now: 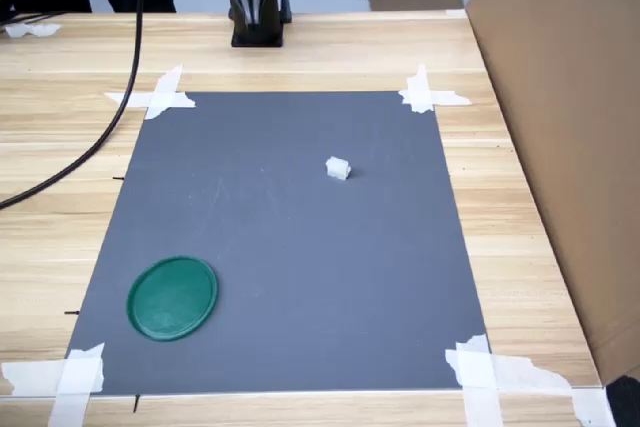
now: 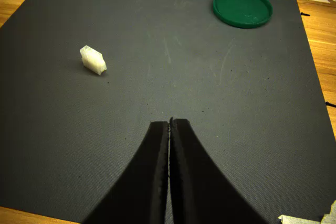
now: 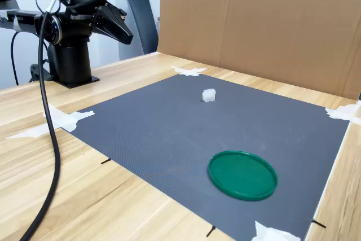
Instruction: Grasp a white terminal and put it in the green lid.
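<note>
White terminal [image 1: 338,168] lies on the grey mat [image 1: 300,267], well apart from the green lid [image 1: 172,297], which sits near the mat corner at the first exterior view's lower left. Tool [image 2: 169,124] hangs above the mat with jaws pressed together, holding nothing, clear of both terminal and lid.

Wooden table [image 1: 300,47] carries a taped grey mat [image 1: 290,247], seemingly rubber.
</note>
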Tool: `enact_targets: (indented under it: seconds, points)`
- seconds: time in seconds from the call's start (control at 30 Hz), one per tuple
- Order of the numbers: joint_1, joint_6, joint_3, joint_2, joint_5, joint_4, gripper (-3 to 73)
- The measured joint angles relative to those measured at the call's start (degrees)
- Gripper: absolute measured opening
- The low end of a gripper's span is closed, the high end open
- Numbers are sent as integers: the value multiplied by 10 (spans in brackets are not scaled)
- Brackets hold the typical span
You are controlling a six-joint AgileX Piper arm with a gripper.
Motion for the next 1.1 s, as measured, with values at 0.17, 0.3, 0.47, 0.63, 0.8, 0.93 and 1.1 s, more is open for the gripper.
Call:
enact_targets:
  seconds: [0.17,0.3,0.47,0.63,0.8,0.93,1.1]
  points:
    - [0,0,0,0,0,0,-27]
    - [0,0,0,0,0,0,-29]
    - [0,0,0,0,0,0,-29]
    - [0,0,0,0,0,0,-28]
    - [0,0,0,0,-14,0,-28]
    - [0,0,-15,27,-35,0,-28]
    - [0,0,-93,141,-46,0,-28]
